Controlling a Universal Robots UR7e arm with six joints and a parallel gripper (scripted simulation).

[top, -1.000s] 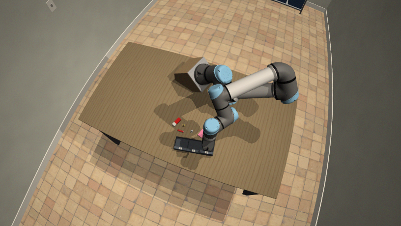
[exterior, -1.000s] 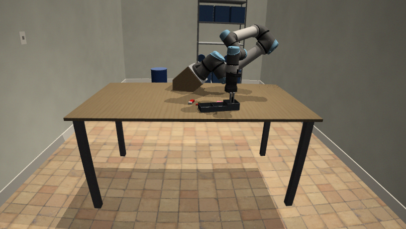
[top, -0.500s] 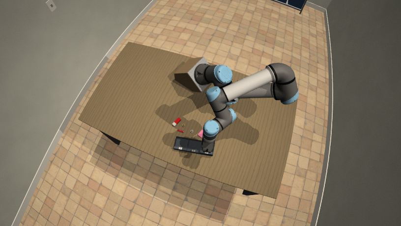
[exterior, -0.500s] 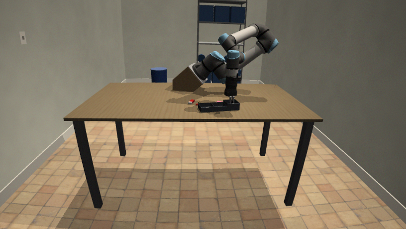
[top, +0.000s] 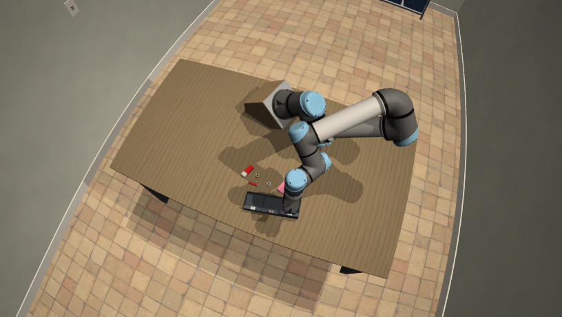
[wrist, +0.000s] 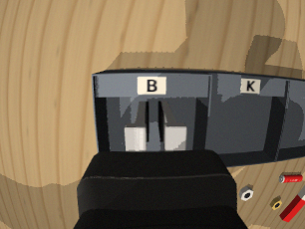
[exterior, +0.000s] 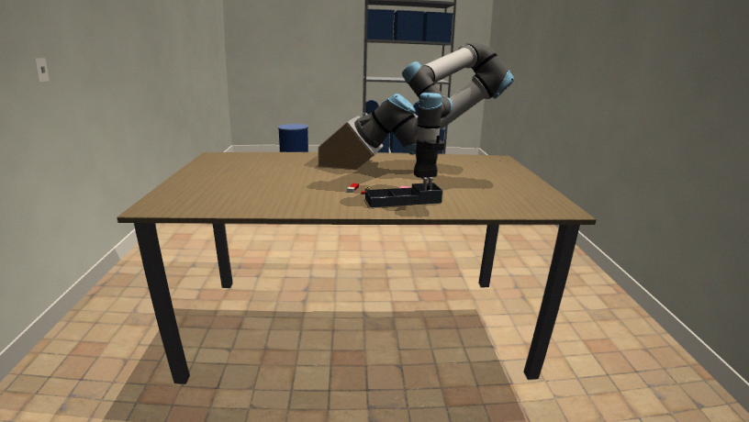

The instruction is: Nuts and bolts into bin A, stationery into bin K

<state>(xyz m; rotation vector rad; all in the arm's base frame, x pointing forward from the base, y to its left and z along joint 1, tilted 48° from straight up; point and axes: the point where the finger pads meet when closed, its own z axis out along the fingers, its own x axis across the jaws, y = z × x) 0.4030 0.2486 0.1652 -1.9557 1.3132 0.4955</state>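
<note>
Brown wood is used for the table [top: 177, 118] [exterior: 236, 183] [wrist: 50, 75]. Inside bin B [exterior: 430, 196] [wrist: 120, 89], the end effector [top: 290, 205] [exterior: 428, 184] [wrist: 153, 114] is opened a little, nothing gripped, perhaps kept narrow to fit. Outside, beside it, the silver nut [top: 268, 183] [wrist: 242, 194] and brass nut [top: 257, 176] [exterior: 367, 188] [wrist: 273, 205] are left.
</note>
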